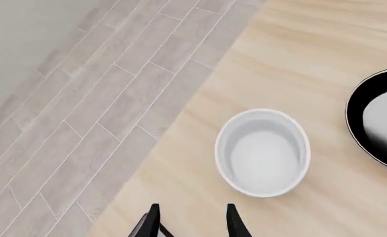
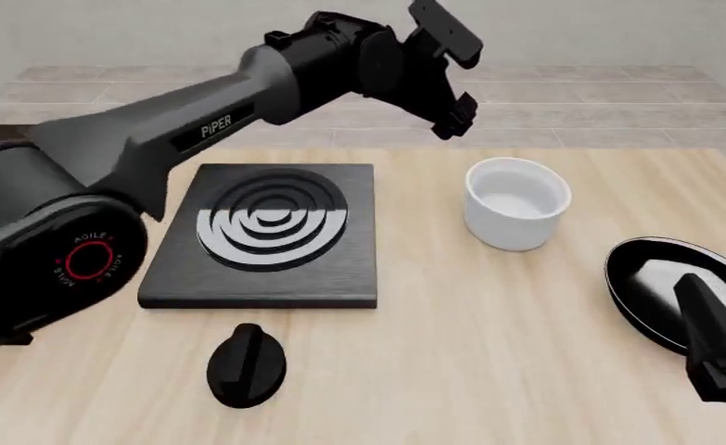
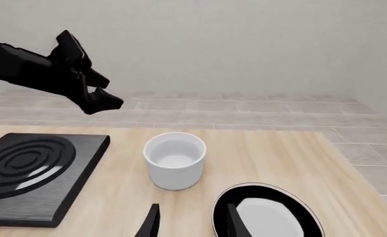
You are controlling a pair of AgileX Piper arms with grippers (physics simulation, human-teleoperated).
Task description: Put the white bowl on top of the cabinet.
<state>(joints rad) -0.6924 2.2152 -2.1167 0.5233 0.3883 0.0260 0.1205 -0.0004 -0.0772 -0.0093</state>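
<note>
**White bowl stands free on the pale counter, both end effectors empty**

Nearest me, a black knob (image 2: pixel 245 364) with a raised ridge lies on the light wood-grain counter (image 2: pixel 487 352). At the near right edge the right end effector (image 2: pixel 719 357) sits low, dark and angular; its two thin fingers (image 3: pixel 152 222) are parted and have hold of nothing. Just ahead of it rests a shallow black pan (image 2: pixel 678 292) with a glossy white sheen inside.

Farther in, on the left, lies a flat square black stove plate (image 2: pixel 267 234), its surface finely textured, with raised concentric rings catching the light. Right of it, and well clear of it, the white bowl (image 2: pixel 516 203) stands upright: round, smooth, glossy, with tall near-straight walls, nothing inside.

Above and beyond the stove plate's far edge hangs the left end effector (image 2: pixel 452 113), matte black, fingers (image 1: pixel 153 219) apart and empty, up-left of the bowl. Grey plank flooring (image 1: pixel 88 113) lies past the counter's edge.
</note>
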